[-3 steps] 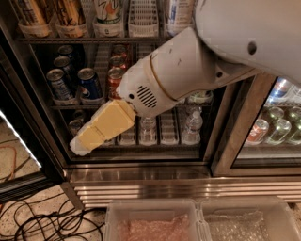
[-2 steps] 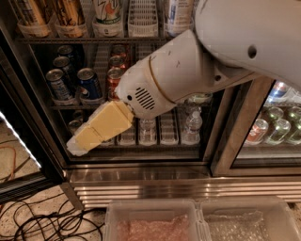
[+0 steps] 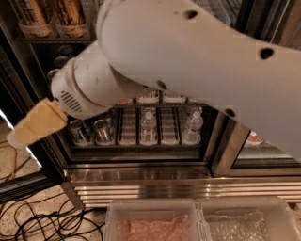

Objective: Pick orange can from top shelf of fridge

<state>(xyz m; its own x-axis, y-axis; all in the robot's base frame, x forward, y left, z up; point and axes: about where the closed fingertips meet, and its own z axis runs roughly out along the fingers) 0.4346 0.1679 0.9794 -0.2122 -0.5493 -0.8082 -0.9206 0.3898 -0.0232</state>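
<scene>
Tan-clad gripper [image 3: 21,135] hangs low at fridge [image 3: 141,175] left edge, aimed down-left, grip state can't tell | orange can [image 3: 69,13] upright on top shelf [image 3: 51,38], well above, slightly right of it | likely needs lift + re-aim

Dim overall, warm cast. Fridge [image 3: 51,164] interior mostly dark. Lower rack [image 3: 141,142] softly lit, and bottles [image 3: 148,124] catch pale highlights. White arm [image 3: 197,61] brightest, lit from above, underside shaded, outline soft near lens. Gripper [image 3: 19,137] at left edge, before fridge's lower left corner, tan casing moderately lit. Bright white strip [image 3: 9,123] behind it. Streaky glare on steel base [image 3: 150,176]. Orange cans [image 3: 70,16] top left, dull.
</scene>
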